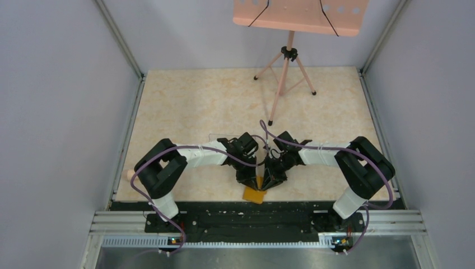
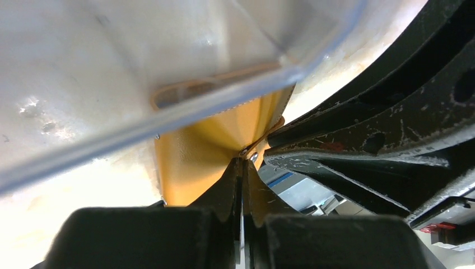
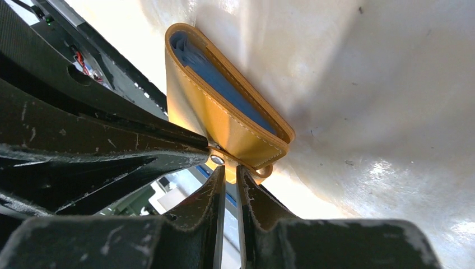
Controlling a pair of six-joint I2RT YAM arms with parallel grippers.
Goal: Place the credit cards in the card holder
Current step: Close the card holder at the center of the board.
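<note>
The card holder [image 1: 254,195] is an orange wallet near the table's front edge, with both grippers meeting just above it. In the right wrist view the card holder [image 3: 224,117] stands partly open and shows blue inner pockets. My right gripper [image 3: 231,169] is shut on its small orange clasp tab beside the metal snap. My left gripper [image 2: 244,161] is shut, jaws pressed together, its tips touching the card holder [image 2: 196,157] at that snap. From above, the left gripper [image 1: 255,180] and right gripper [image 1: 269,179] almost touch. The credit cards are out of view.
A clear plastic box [image 2: 224,95] lies close behind the wallet, its rim crossing the left wrist view. A pink music stand on a tripod [image 1: 285,73] stands at the back of the table. The black base rail [image 1: 252,216] runs just in front of the wallet.
</note>
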